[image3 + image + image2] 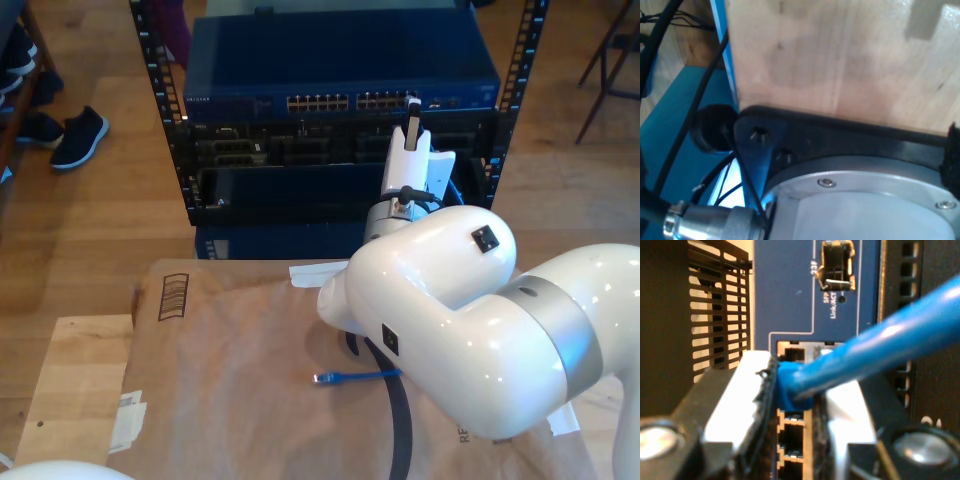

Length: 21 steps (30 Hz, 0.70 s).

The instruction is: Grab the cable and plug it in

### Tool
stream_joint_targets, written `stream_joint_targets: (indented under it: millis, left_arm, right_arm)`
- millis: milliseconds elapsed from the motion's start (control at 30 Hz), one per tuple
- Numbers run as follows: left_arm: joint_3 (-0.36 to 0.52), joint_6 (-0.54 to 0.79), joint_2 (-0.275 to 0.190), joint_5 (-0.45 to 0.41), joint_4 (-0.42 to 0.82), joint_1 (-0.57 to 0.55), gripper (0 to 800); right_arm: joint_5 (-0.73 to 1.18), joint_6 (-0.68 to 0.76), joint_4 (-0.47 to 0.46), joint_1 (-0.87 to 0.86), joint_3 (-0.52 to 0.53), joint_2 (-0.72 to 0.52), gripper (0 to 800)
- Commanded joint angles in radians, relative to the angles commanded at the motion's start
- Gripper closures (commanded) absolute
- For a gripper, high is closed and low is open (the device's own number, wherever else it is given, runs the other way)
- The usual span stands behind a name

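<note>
1. Step in hand, by my reading: insertion. My second gripper has its jaws closed on the plug end of the cable, with the white pads pressing either side of the blue boot.
2. Location of the plug: right at the port block of the blue switch, in front of a row of open sockets; whether it is seated or just at a socket mouth cannot be told, since the plug tip is hidden behind the boot.
3. In the exterior view the arm reaches up to the far right end of the switch's port row in the rack.
4. The other end of the cable lies loose on the brown paper, near the middle of the sheet, beside the dark grey stripe.
5. My first gripper: jaw state cannot be told; its camera looks at a metal flange and wood floor.
6. Next move, as I judge it: align the plug squarely with one socket, push straight in, then release.
</note>
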Motion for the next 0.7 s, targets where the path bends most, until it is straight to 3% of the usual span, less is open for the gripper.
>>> stream_joint_targets:
  millis: [700]
  left_arm:
    - [0.0, 0.002, 0.0, 0.0, 0.0, 0.002, 1]
  right_arm:
    - [0.0, 0.002, 0.0, -0.005, -0.02, 0.008, 800]
